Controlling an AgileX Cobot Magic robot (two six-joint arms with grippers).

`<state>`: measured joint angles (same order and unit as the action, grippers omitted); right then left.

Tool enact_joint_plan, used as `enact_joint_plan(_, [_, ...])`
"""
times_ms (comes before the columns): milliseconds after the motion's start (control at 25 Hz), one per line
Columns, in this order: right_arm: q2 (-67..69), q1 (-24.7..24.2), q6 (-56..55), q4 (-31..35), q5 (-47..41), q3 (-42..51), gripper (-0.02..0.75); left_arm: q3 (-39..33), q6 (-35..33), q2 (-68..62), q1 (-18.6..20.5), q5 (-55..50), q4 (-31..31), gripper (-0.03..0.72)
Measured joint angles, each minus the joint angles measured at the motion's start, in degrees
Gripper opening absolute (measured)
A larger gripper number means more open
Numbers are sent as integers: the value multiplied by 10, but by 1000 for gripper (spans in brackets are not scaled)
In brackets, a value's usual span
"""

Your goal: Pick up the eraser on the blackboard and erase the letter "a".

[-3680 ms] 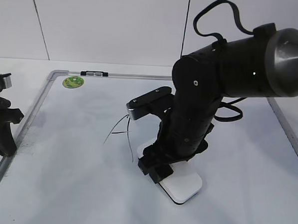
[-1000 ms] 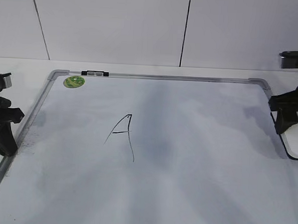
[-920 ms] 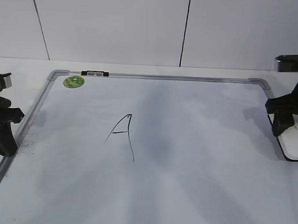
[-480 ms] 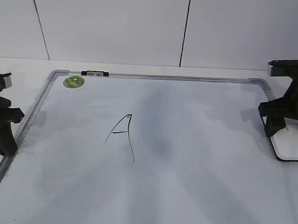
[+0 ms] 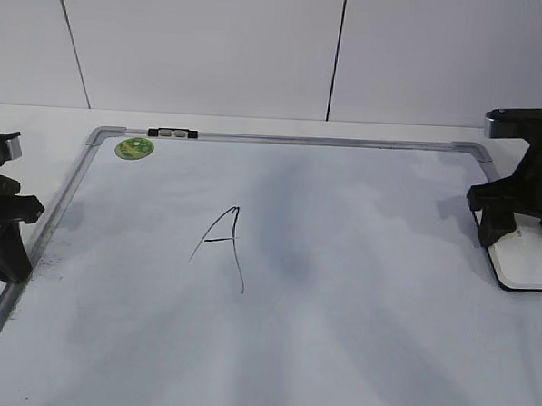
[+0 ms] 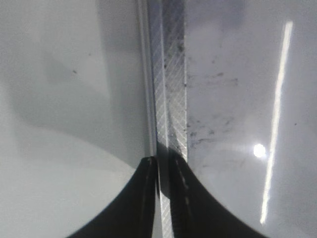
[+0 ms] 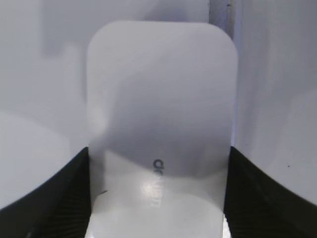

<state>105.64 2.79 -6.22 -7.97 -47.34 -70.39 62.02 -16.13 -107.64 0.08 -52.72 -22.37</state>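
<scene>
The blackboard (image 5: 366,299) is a white board with a silver frame lying flat. A capital "A" (image 5: 223,246) in black marker is left of its middle; no lowercase "a" shows on it. The eraser (image 5: 529,262), a white rounded block, is at the board's right edge, and in the right wrist view (image 7: 161,89) it fills the space between the fingers. My right gripper (image 5: 506,235) is shut on its sides (image 7: 158,151). My left gripper (image 5: 6,235) hangs empty by the board's left edge, its jaws nearly together (image 6: 163,161) over the frame (image 6: 168,99).
A small round green magnet (image 5: 134,147) sits at the board's far left corner, next to a black and silver clip (image 5: 173,133) on the top frame. Grey smudges and marker dust lie along the left edge (image 6: 213,114). A white wall stands behind.
The right gripper with the eraser left the board's middle beside the "A" for the right edge. In the last second it shifted slightly leftward there. The left arm is still.
</scene>
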Motion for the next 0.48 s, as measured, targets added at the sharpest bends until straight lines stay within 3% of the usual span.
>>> enact_joint_plan(200, [1,0,0,1,4,0,560,0,0,0,0,0,0,60])
enact_joint_plan(480, [1,0,0,2,11,0,631,0,0,0,0,0,0,62])
